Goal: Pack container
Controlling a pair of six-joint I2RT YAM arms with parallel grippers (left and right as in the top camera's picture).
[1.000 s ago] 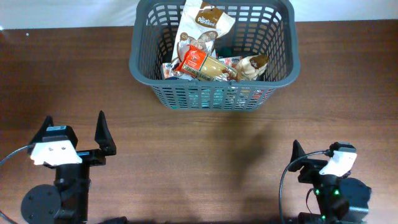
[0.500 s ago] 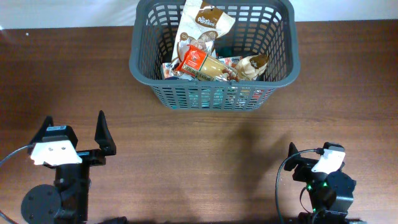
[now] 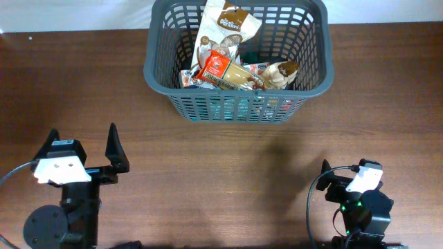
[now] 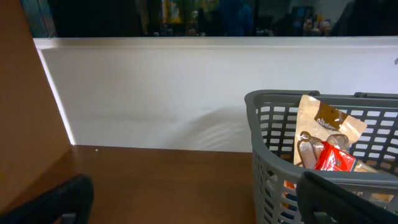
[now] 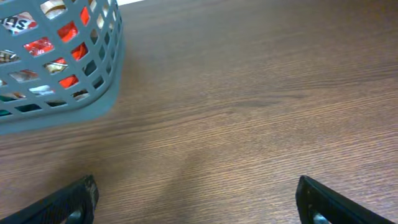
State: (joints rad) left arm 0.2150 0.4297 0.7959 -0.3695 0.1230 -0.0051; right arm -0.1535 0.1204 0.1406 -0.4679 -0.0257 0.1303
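The dark grey slotted basket (image 3: 237, 105) stands at the back middle of the table. It holds several food packets: a tall beige bag (image 3: 226, 29) leaning upright, a red packet (image 3: 216, 67) and others lying across the base. My left gripper (image 3: 83, 140) is open and empty near the front left, well short of the basket. My right gripper (image 3: 349, 174) is open and empty at the front right. The left wrist view shows the basket (image 4: 268, 155) ahead to the right, between open fingers (image 4: 199, 205). The right wrist view shows its corner (image 5: 59, 112) at upper left, beyond open fingers (image 5: 199, 199).
The brown wooden table (image 3: 228, 173) stretches between the basket and both arms. A white wall (image 4: 155, 93) runs along the table's back edge. Black cables (image 3: 315, 200) loop beside the right arm's base.
My right arm has drawn back slightly toward the front edge and shifted a little left. The left arm, basket and packets have not moved.
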